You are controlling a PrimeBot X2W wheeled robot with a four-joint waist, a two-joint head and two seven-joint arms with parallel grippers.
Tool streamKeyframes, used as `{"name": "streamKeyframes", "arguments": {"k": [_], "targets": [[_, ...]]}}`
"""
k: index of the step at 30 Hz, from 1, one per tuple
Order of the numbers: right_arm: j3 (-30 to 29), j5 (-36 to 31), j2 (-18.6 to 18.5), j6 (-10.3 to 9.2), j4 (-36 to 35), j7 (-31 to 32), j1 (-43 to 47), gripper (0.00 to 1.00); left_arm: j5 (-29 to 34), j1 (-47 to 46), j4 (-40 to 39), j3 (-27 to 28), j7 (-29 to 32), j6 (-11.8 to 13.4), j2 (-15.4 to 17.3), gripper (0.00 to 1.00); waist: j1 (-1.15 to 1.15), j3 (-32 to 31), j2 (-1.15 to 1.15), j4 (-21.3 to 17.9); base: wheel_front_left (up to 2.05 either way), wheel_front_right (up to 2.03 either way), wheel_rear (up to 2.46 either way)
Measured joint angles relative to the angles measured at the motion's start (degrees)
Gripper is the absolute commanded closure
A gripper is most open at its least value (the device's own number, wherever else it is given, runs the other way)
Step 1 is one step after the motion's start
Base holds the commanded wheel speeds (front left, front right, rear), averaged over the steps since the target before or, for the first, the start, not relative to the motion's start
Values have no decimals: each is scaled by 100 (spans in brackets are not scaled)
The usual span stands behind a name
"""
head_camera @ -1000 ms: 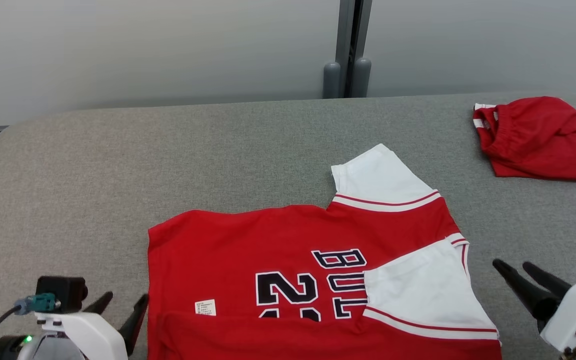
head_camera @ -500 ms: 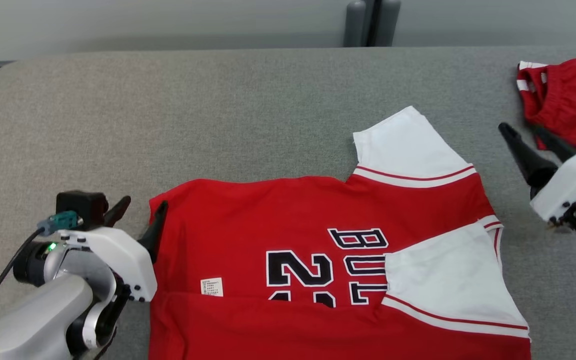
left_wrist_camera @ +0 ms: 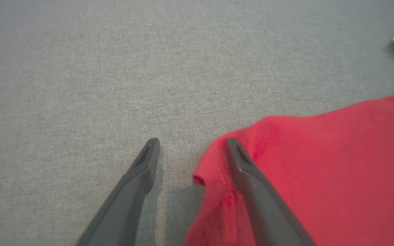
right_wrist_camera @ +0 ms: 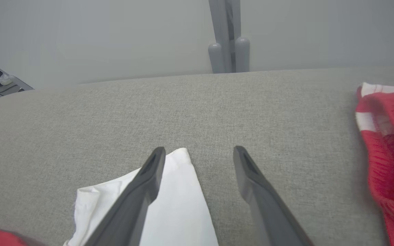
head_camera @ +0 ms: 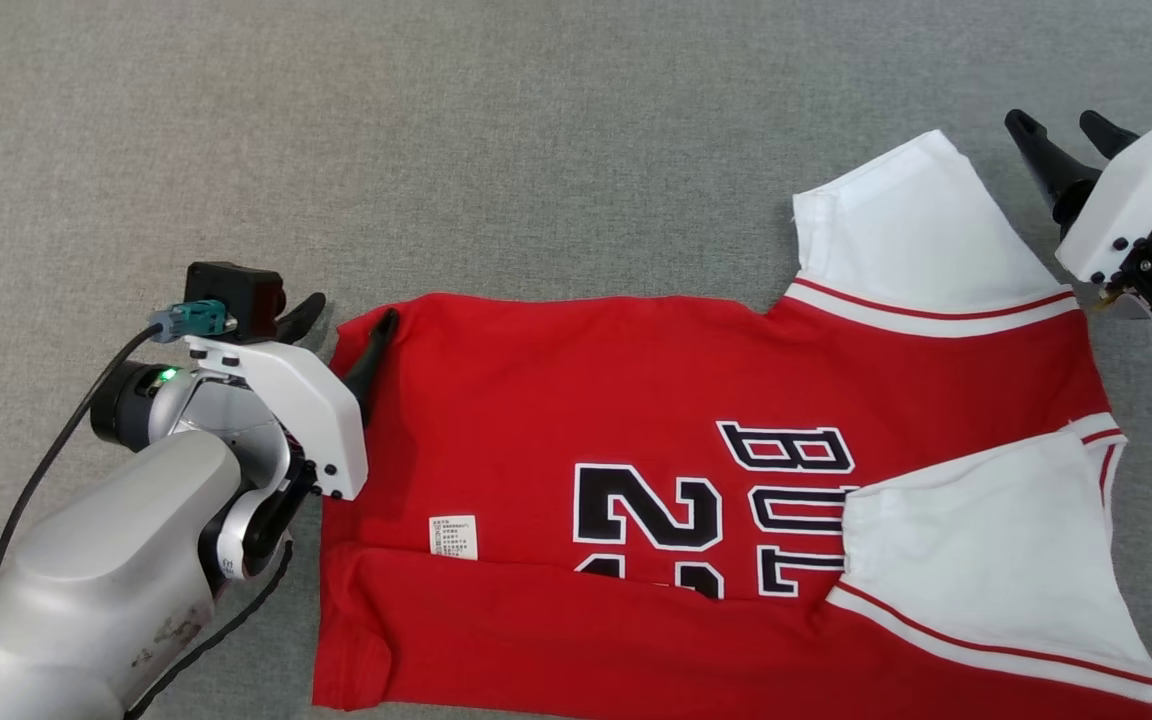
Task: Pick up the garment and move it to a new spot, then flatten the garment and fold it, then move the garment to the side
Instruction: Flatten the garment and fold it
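Kai: Grey woven-fabric tabletop (head_camera: 536, 150), got it. Where's the garment?
Mo: Red cloth jersey (head_camera: 586, 380) with white sleeves and black block lettering. It lies flat on the tabletop, near side, right of centre in head view. Near edge is folded over the body in a strip. Small white label (head_camera: 453, 536) sits just above that fold.
Kai: Sleeves?
Mo: Far white sleeve (head_camera: 911, 220) is spread out on the tabletop. Near white sleeve (head_camera: 976, 550) is folded in over the chest and covers part of the lettering.
Kai: Left side?
Mo: Left end effector (head_camera: 351, 310) is at the jersey's far left corner, fingers spread, pinching nothing. In left wrist view that end effector (left_wrist_camera: 192, 140) has one finger over bare tabletop and the other over red cloth, rolled corner between them. Contact with the cloth: can't tell, looks close.
Kai: Right?
Mo: Right end effector (head_camera: 1051, 120) is spread wide too, empty, just beside the far sleeve's outer edge. In right wrist view (right_wrist_camera: 199, 149), one finger crosses the sleeve (right_wrist_camera: 180, 205), the other is over bare tabletop.
Kai: Anything else?
Mo: Bunched red garment with white stripes (right_wrist_camera: 385, 136), off to the right. Pale grey wall (right_wrist_camera: 80, 34) and grey post (right_wrist_camera: 229, 34) are behind the tabletop.
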Motion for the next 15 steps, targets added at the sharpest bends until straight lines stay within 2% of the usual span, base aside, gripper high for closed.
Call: {"name": "streamKeyframes", "arguments": {"k": [8,15], "targets": [[537,204,-89,0,982,-86,-530,0,-16,-130,255,-166,283,-402,-276,0,0,207,0,192,0,0,0],[999,390,-175,0,1641,-146,-854,0,19,-223,275,-208,223,-493,-349,0,0,267,0,288,0,0,0]]}}
